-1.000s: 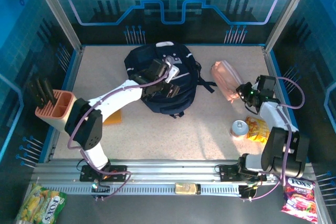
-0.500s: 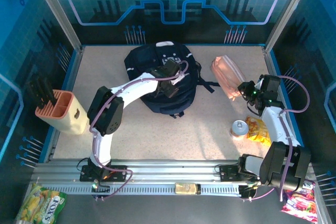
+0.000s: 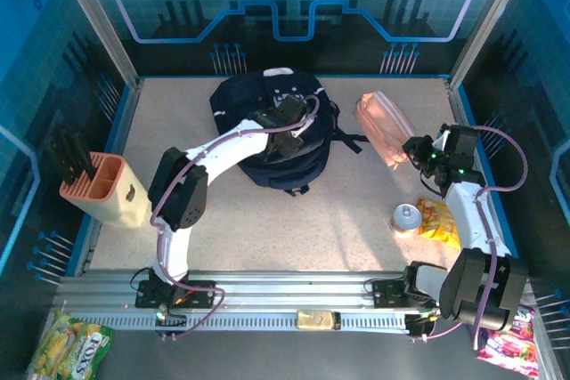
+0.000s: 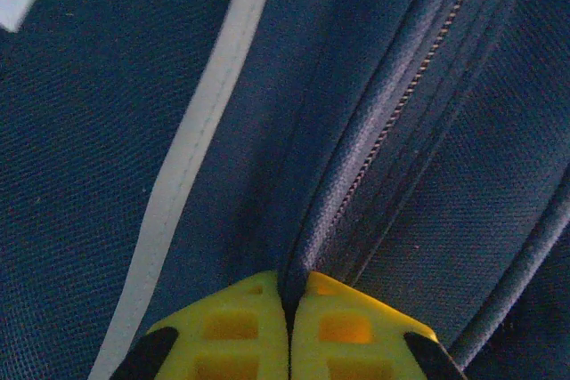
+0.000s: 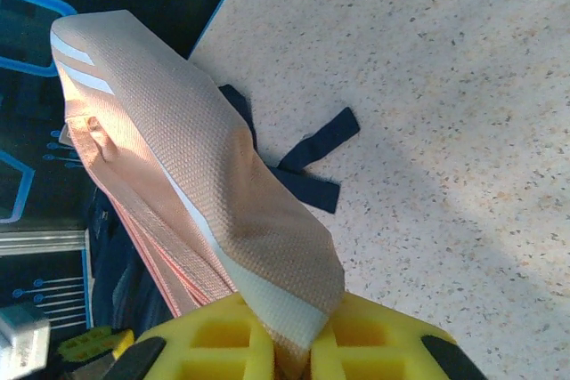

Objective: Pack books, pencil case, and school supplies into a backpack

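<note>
**Inspector:** Status of the left gripper (image 3: 287, 122)?

**Assessor:** Over the top of the backpack (image 3: 239, 100), arm reaching across it from the near side. In the wrist view the yellow fingers (image 4: 232, 331) are pressed together, with a ridge of navy fabric running in between their tips. I record them as pinched on a fold of the backpack, just beside the zipper (image 4: 419, 77). A pale stripe (image 4: 200, 140) runs to the left of that fold.

**Inspector:** Where does the backpack lie?

**Assessor:** On the table (image 3: 356, 238), at the far middle, its dark straps trailing to the right.

**Inspector:** And the right gripper (image 3: 411, 150)?

**Assessor:** Clamped on the near end of the pencil case (image 3: 378, 122). The wrist view shows its fingers (image 5: 214, 344) closed around the pinkish-tan fabric, which is bunched between them (white bands show on the pouch's side). The pouch extends away from the fingers, towards the table's far side and to the left, right of the backpack and apart from it. One backpack strap (image 5: 312, 153) lies on the table just beyond it. Whether the pouch's far end rests on the table, I cannot tell.

**Inspector:** Other items noted?

**Assessor:** A pink rack (image 3: 98, 186) with black pieces at the left edge. A can (image 3: 406, 216) and a yellow packet (image 3: 438, 218) sit side by side, near the right arm.
</note>
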